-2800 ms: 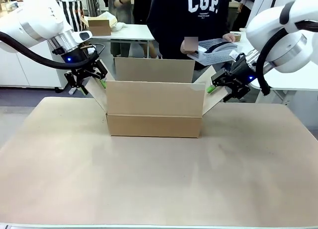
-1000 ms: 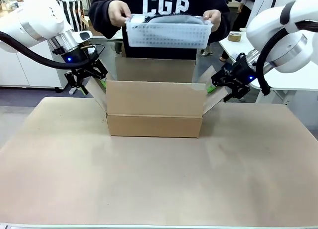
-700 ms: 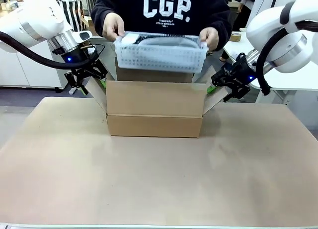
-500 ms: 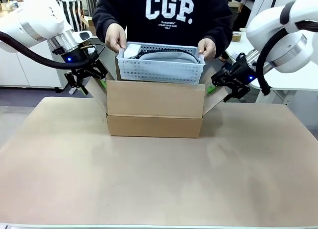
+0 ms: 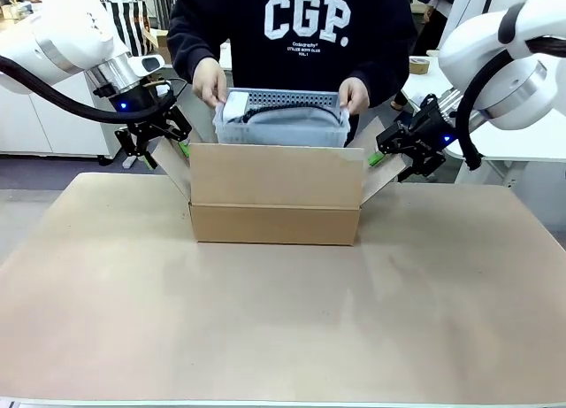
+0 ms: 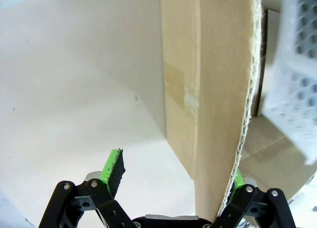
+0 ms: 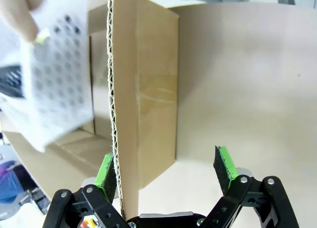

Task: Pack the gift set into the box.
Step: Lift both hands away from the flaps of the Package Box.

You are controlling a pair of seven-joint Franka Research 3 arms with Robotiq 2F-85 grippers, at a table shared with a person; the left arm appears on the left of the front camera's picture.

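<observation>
Gift-set basket [image 5: 279,129] lowered partway into box [image 5: 274,191], person's hands [image 5: 210,80] gripping both ends.

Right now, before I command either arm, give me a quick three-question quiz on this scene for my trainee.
1. True or false: the white basket sits on the table beside the box.
2. Each gripper straddles: A) a side flap of the box, B) the basket's rim, C) the person's wrist?
3. Are the left gripper and right gripper open or shut?
Key: 1 false, the person's hands hold it at the box's opening. 2 A. 3 both open.
</observation>
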